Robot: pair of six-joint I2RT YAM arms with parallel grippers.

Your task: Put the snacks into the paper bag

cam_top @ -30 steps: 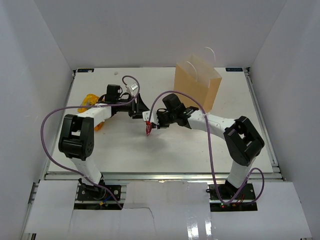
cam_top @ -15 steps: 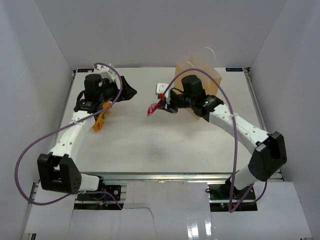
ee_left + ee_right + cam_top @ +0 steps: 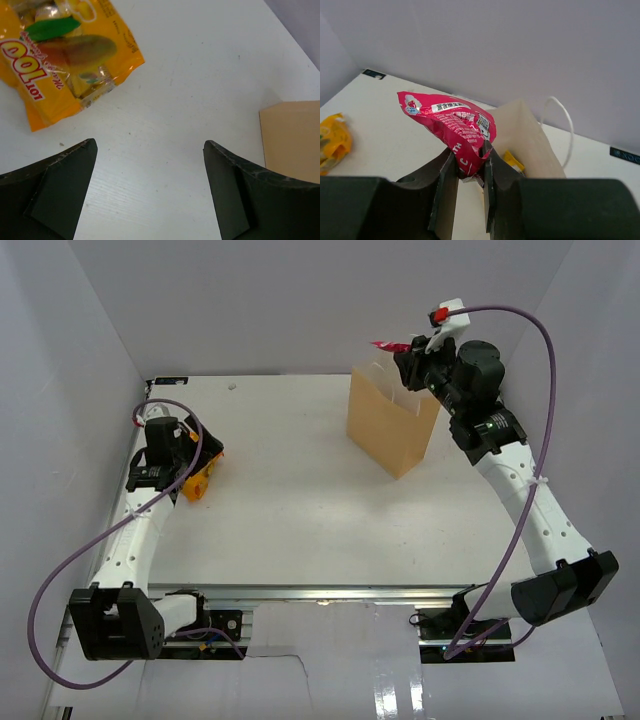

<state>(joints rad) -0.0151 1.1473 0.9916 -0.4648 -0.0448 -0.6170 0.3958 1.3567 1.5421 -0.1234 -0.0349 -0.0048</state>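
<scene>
Pink foil catches the eye first: a crinkly pink packet (image 3: pixel 452 125) is pinched by its lower end in the right gripper (image 3: pixel 468 161), whose jaws stand narrow and tight on it. That arm is raised high at the far right, and the packet hangs in the air, clear of the table (image 3: pixel 290 510). From overhead the packet sticks out to the left of the gripper, up near the top of the paper bag (image 3: pixel 390 425) without touching it. Whether it sits squarely over the mouth I cannot tell. The bag stands upright at the back of the table, just right of centre, its mouth open and a white cord handle (image 3: pixel 565 125) arching above the rim. A scrap of a yellow packet (image 3: pixel 512 161) shows just inside the mouth. Over at the far left, the left gripper (image 3: pixel 150 144) hangs low over bare tabletop with its jaws spread wide and nothing between them. Just beside it an orange bag (image 3: pixel 65 55) with a green leaf and red lettering lies flat, partly tucked under the arm in the overhead view.
</scene>
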